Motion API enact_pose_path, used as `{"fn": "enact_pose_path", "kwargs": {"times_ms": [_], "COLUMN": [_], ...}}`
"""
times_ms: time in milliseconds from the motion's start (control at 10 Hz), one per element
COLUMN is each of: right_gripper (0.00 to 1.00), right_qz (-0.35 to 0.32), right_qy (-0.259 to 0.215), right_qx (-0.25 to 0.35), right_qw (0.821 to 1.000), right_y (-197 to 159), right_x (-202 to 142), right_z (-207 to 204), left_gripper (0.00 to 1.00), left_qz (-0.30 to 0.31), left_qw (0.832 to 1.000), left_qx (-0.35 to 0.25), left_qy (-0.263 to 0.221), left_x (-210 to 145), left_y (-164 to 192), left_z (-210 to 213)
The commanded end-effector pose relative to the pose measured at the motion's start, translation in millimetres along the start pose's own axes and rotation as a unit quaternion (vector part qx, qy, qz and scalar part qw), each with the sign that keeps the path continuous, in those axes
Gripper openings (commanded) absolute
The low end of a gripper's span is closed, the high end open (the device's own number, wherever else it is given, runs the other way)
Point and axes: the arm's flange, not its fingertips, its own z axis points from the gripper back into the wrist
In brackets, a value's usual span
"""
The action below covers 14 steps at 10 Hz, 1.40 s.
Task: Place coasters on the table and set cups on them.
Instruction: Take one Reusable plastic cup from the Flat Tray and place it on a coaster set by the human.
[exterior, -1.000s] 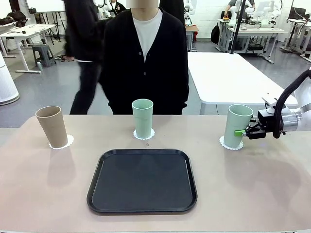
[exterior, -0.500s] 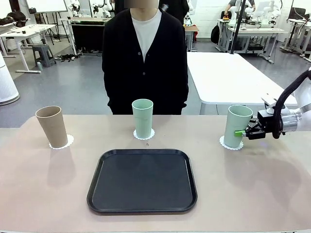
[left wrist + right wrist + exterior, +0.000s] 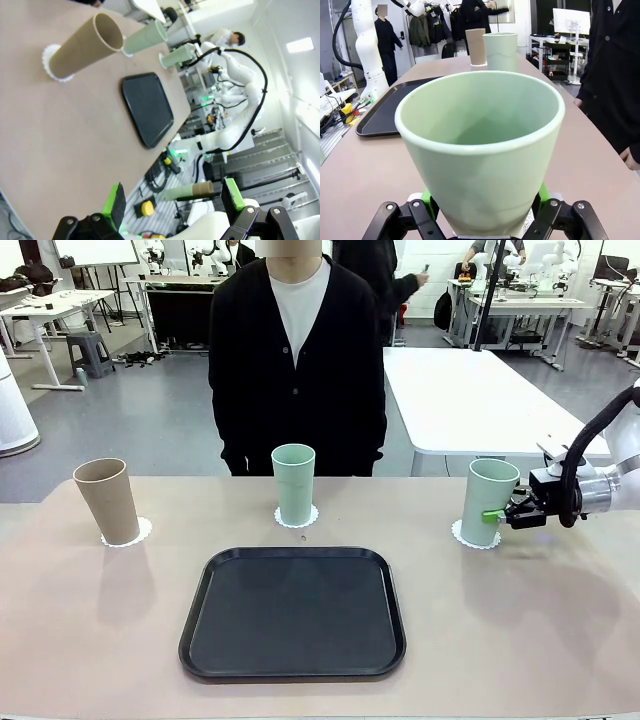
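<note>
Three cups stand on white scalloped coasters across the far side of the beige table (image 3: pixel 500 620). At the left a light brown cup (image 3: pixel 106 500) sits on its coaster (image 3: pixel 140 532). A mint green cup (image 3: pixel 293 483) stands in the middle on another coaster (image 3: pixel 297 521). My right gripper (image 3: pixel 495 512) is shut on the right mint green cup (image 3: pixel 487 498), low on its wall, and the cup rests upright on its coaster (image 3: pixel 462 534). In the right wrist view this cup (image 3: pixel 482 150) sits between the green pads (image 3: pixel 426 196). My left gripper (image 3: pixel 174 200) is open, off the table's edge, with nothing between its fingers.
A black tray (image 3: pixel 293 612) lies bare at the front centre of the table. A person in a black cardigan (image 3: pixel 297 370) stands at the far edge behind the middle cup, one hand (image 3: pixel 630 159) hanging near the right side. A white table (image 3: pixel 470 400) stands behind.
The cups and my right gripper have held still. A person walking in the background has crossed from left to right behind the standing person.
</note>
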Motion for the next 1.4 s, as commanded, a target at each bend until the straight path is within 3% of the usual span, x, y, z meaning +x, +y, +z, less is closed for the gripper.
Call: {"fn": "enact_pose_path", "kwargs": {"times_ms": [0,100,1300], "right_gripper": [0.84,1.0,1.0], "right_qz": [-0.01,-0.009,-0.02], "right_qy": [0.016,0.017,0.109], "right_qx": [0.012,0.013,0.002], "right_qw": [1.0,1.0,0.994], "right_y": [-6,-6,0], "right_x": [2,2,5], "right_z": [3,3,14], "left_gripper": [1.0,1.0,1.0], "left_qz": [0.005,0.005,0.005], "left_qw": [1.0,1.0,1.0], "left_qx": [0.005,0.005,0.005], "left_qy": [-0.003,-0.003,-0.003], "left_x": [0,0,0], "left_y": [-2,-2,-2], "left_z": [-1,-1,-1]}}
